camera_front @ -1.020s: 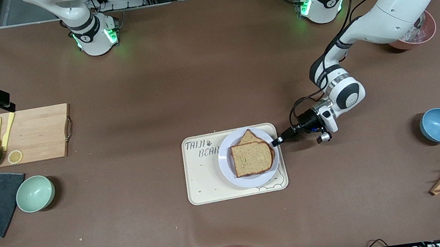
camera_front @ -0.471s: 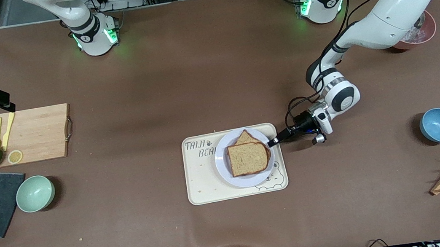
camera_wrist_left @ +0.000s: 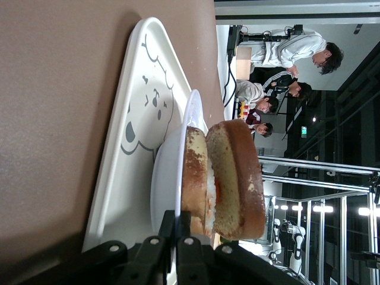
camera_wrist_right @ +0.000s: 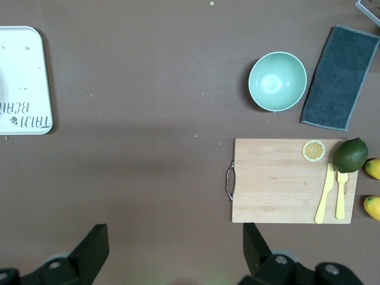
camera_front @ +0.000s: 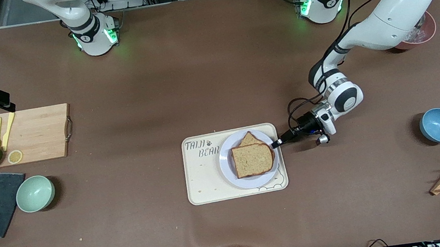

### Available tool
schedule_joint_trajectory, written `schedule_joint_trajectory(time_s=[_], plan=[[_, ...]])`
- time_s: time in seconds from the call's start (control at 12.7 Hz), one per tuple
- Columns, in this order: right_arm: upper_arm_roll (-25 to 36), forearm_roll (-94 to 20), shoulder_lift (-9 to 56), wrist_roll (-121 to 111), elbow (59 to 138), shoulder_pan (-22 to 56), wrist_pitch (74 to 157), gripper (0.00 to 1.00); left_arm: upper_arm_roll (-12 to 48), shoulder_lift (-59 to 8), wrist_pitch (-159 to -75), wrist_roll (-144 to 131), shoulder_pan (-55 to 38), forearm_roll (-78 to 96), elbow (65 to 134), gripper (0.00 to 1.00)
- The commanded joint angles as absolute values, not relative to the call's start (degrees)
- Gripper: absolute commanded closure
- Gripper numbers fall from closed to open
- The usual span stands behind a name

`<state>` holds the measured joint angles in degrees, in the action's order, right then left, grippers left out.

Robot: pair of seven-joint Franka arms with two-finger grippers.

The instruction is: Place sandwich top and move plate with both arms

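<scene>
I see the sandwich top, a roughly square light-brown bread slice point(camera_front: 253, 159) with a darker crust, lying flat on a second slice whose corner pokes out toward the robots' bases. From the left wrist view the stack point(camera_wrist_left: 222, 178) shows edge-on with filling between the slices. It sits on the small round pale lavender-white plate point(camera_front: 228, 169), which rests on the cream rectangular tray with a bear drawing point(camera_front: 204, 181), its long axis running along the surface between the two arms' ends.

My left pincer point(camera_front: 277, 143) is clamped tight on the plate's rim at the side toward the left arm's end, low over the tray's edge.

My right pincer point(camera_wrist_right: 172, 249) hangs with fingers spread wide, holding nothing, above the bare brown mat covering the surface point(camera_front: 180, 82), near the wooden cutting board point(camera_wrist_right: 291, 180); that arm waits.

People sit in the room past the surface's edge.
</scene>
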<state>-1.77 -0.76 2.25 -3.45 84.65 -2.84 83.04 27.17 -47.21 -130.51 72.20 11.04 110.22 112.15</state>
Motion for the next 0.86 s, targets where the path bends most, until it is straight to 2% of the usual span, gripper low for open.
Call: schedule_joint_trajectory(time_s=[0.0, 0.16, 0.24, 0.78], plan=[[-1.85, -0.79, 1.85, -3.87, 85.17, -3.08, 83.50, 0.00, 26.81, -47.64, -130.34, 71.28, 10.63, 109.34, 111.18, 1.00], [-1.85, -0.79, 1.85, -3.87, 85.25, -3.08, 83.58, 0.00, 26.81, -47.64, -131.13, 70.84, 10.63, 109.34, 111.27, 0.97], [-1.85, -0.79, 1.85, -3.87, 85.17, -3.08, 83.58, 0.00, 26.81, -47.55, -131.48, 70.84, 10.63, 109.25, 111.36, 0.91], [-1.85, -0.79, 1.76, -3.87, 85.17, -3.25, 83.50, 0.00, 26.81, -47.11, -132.98, 68.99, 11.16, 109.25, 112.24, 0.82]])
